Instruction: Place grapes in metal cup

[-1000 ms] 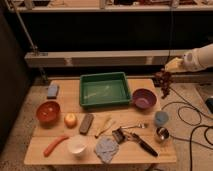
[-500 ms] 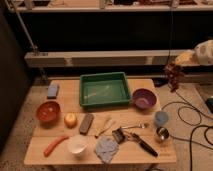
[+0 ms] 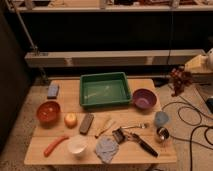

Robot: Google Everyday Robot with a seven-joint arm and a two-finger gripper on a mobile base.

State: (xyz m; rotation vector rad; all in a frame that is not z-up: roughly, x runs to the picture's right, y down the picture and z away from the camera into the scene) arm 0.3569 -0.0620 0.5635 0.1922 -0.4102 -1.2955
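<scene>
Camera view, 1 arm entering from upper right edge. Gripper is hanging off the table's right side, above the floor, w/ fingers pinching the grapes; the dark knobbly bunch is dangling just below the fingertips, clear of any surface. Cup is sitting near the table's front right corner: well below and slightly left of the fingers as the frame shows it, well apart from them.

Step in hand (judged): carrying the bunch to the cup; release not yet done.

Doing it well:
- Travel high enough that the bunch is clearing the blue cup, lying between fingers and target.
- Stop w/ fingertips centred over the cup's dark mouth, not its rim; the mouth looks narrower than the bunch, so centring is mattering more than speed.
- Lower until the bunch's bottom is entering the mouth, then part the fingers; dropping from height is risking a bounce-out or tipping a light cup.
- Watch the blue cup just behind the target and the black-handled tool just left of it; approach from the right/open side is prob. the safest.
</scene>
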